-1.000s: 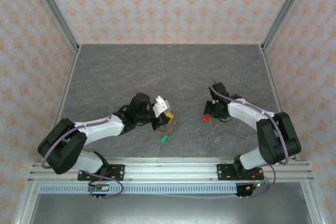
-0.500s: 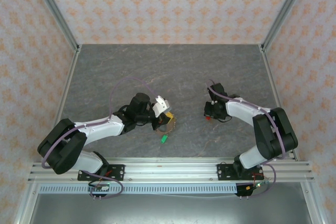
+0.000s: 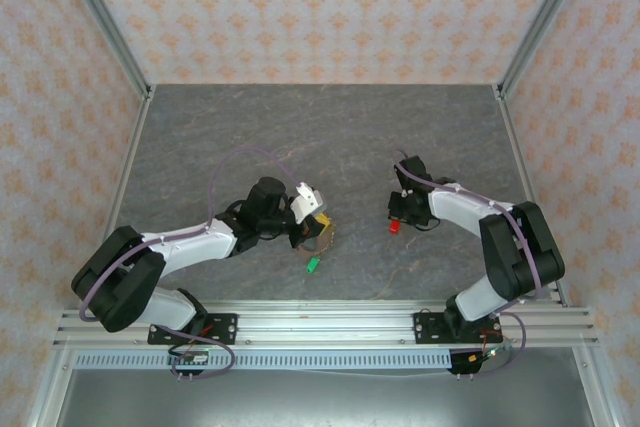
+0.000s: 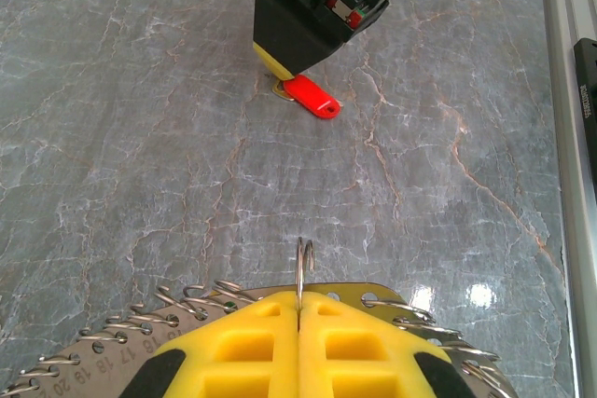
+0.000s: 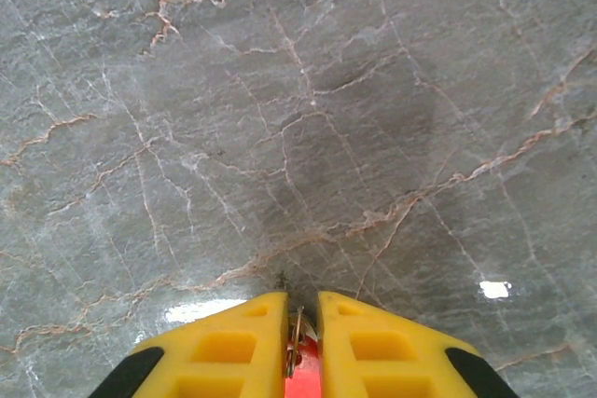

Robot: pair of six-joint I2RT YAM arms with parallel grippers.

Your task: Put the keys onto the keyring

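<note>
Left wrist view: the left gripper (image 4: pixel 299 314) has its pads pressed together on the keyring (image 4: pixel 303 266), a thin metal split ring standing upright out of the fingertips. A numbered plate (image 4: pixel 65 375) edged with small rings sits beneath it. The red key (image 4: pixel 313 100) lies flat on the table (image 4: pixel 140 156), well apart from the ring. The right gripper (image 4: pixel 280 76) is down over its metal end.

Right wrist view: jaws a slit apart, with the key's small metal loop and red head in the slit. Cannot tell whether the pads bear on it.

Top view: green key (image 3: pixel 313 265) just below the left gripper. Whether it is threaded, cannot tell.

Judgement: the step in hand is picking up the red key.
- Centre the slit on the plastic head, not the thin loop, then close fully.
- Leave the loop clear of the pads so it can meet the ring's split.
- Lift only if the key does not pivot.
- Risk: the key skids on smooth stone.
</note>
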